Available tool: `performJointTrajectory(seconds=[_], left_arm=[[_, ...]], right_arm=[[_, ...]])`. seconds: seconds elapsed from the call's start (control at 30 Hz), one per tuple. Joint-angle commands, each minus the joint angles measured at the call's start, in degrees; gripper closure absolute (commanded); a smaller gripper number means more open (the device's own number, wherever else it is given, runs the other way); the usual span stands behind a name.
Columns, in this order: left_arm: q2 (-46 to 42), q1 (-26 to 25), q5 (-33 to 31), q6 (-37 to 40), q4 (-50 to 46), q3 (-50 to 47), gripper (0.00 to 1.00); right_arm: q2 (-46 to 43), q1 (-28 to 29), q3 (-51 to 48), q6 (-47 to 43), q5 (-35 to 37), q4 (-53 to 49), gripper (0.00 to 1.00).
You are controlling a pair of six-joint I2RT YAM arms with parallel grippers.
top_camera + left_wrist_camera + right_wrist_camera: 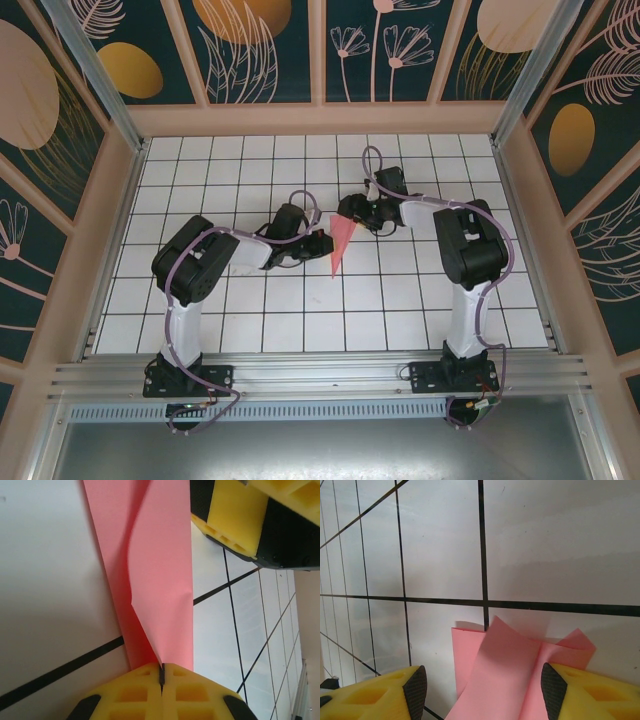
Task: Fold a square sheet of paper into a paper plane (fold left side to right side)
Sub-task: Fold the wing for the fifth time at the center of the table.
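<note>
The paper plane rests on the tiled table between both arms, its sharp tip toward the arm bases. Our left gripper is clenched on one long edge. Farther away, our right gripper stands spread around the wide end and grips nothing. We judge the paper light, thin and easy to tear, so it is better to take it gently on a creased edge.

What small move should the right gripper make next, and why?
Probably close the right gripper on the paper plane: its jaws stand open around the raised flaps, while the left gripper is shut on the paper and can steady it.
</note>
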Motion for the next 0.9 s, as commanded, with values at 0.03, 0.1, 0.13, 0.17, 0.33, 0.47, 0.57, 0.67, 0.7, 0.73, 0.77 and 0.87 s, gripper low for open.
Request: performJointTrajectory(seconds=[0.03, 0.1, 0.13, 0.17, 0.33, 0.47, 0.57, 0.67, 0.7, 0.73, 0.77, 0.87], left_arm=[[-0.2, 0.3, -1.3, 2.7, -2.5, 2.3, 0.97], [-0.1, 0.3, -1.3, 3.0, -2.7, 2.4, 0.97], [-0.1, 0.3, -1.3, 3.2, -2.8, 2.6, 0.97], [0.0, 0.3, -1.3, 3.3, -2.8, 2.7, 0.97], [0.4, 0.3, -1.7, 3.5, -3.6, 3.1, 0.97], [1.0, 0.4, -1.1, 3.2, -3.6, 2.8, 0.97], [1.6, 0.3, -0.4, 2.9, -3.5, 2.8, 0.97], [2.1, 0.3, 0.0, 2.9, -3.8, 3.1, 0.97], [2.3, 0.3, 0.2, 2.9, -4.0, 3.1, 0.97], [2.5, 0.3, 0.2, 2.9, -4.1, 3.2, 0.97], [2.6, 0.3, 0.2, 2.9, -4.3, 3.3, 0.97], [2.9, 0.3, 0.2, 2.9, -4.6, 3.6, 0.97]], right_arm=[[2.9, 0.4, 0.3, -1.8, 2.4, -5.3, 0.35], [2.9, 0.5, 0.4, -2.0, 2.3, -5.2, 0.35], [2.9, 0.5, 0.4, -2.0, 2.3, -5.2, 0.35], [2.9, 0.6, 0.5, -2.1, 2.2, -5.2, 0.35], [2.9, 0.7, 0.7, -2.4, 2.2, -5.4, 0.35], [2.3, 0.7, 0.5, -2.7, 2.0, -4.8, 0.35], [1.4, 0.7, 0.3, -3.0, 1.5, -3.6, 0.35], [0.7, 0.6, 0.6, -3.3, 0.6, -2.5, 0.35], [0.5, 0.6, 0.8, -3.4, 0.5, -2.2, 0.35], [0.2, 0.6, 0.9, -3.4, 0.5, -2.0, 0.35], [-0.2, 0.5, 1.0, -3.4, 0.4, -1.7, 0.35], [-1.9, 0.3, 1.1, -3.4, 0.4, -1.1, 0.35]])
